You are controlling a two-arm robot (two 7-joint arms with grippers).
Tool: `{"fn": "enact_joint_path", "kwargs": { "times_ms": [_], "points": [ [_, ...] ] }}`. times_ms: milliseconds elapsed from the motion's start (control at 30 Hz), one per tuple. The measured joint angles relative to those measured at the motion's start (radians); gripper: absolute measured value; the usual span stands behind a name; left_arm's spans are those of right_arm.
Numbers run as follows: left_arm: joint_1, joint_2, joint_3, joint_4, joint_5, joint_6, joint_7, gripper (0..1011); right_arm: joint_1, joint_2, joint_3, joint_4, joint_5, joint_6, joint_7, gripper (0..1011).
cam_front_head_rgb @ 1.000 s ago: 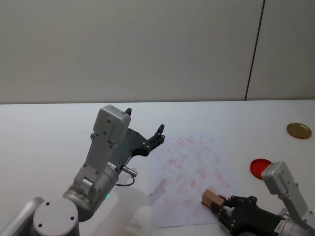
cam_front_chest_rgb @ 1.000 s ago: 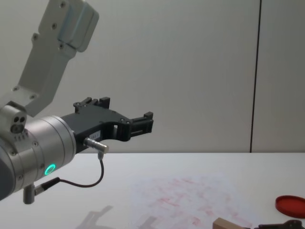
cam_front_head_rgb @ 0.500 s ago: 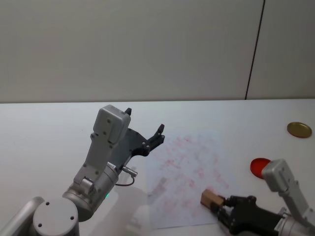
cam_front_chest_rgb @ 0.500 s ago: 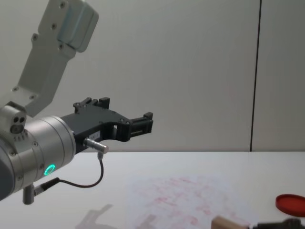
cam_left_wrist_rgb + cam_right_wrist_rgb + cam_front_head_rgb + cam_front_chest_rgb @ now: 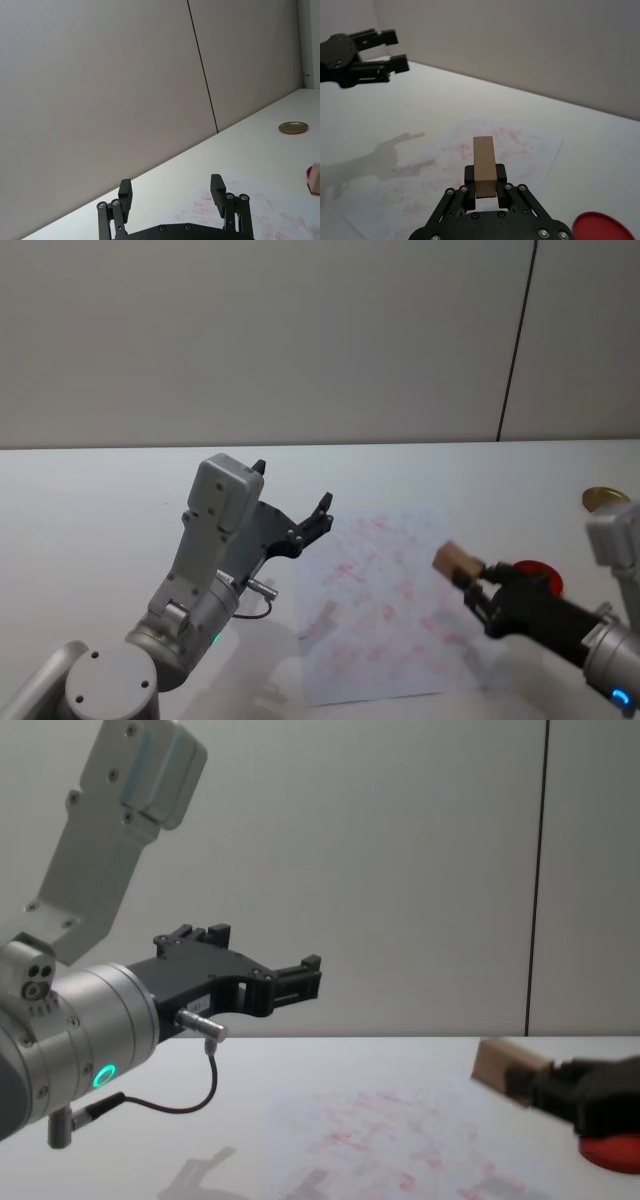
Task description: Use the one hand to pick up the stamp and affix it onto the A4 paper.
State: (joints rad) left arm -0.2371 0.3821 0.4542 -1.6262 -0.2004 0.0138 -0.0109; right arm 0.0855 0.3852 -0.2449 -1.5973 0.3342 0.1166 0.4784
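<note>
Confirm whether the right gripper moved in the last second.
Yes. In the head view the right gripper, shut on the stamp, went from the A4 paper's near edge up and away, level with the red pad. The left gripper hovers open.

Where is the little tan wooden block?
Head view, right side: the small tan wooden block is in the right gripper, above the right part of the red-printed white paper.

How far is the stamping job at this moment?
Done: the stamp is picked up, gripped by the shut right gripper. In hand: it is held in the air over the A4 paper. Left, it seems: pressing it onto the sheet. The left gripper hangs open, idle, beside the paper.
</note>
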Motion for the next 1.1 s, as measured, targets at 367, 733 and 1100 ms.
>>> {"fn": "enact_joint_path", "kwargs": {
  "times_ms": [367,733,1100],
  "points": [
    [0.000,0.000,0.000,0.000,0.000,0.000,0.000,993,0.028,0.009,0.032,0.023,-0.003,-0.026,-0.107,216],
    [0.000,0.000,0.000,0.000,0.000,0.000,0.000,993,0.063,0.014,0.053,0.100,-0.040,-0.033,-0.172,217],
    [0.000,0.000,0.000,0.000,0.000,0.000,0.000,993,0.084,0.012,0.059,0.169,-0.047,-0.025,-0.179,217]
  ]
}}
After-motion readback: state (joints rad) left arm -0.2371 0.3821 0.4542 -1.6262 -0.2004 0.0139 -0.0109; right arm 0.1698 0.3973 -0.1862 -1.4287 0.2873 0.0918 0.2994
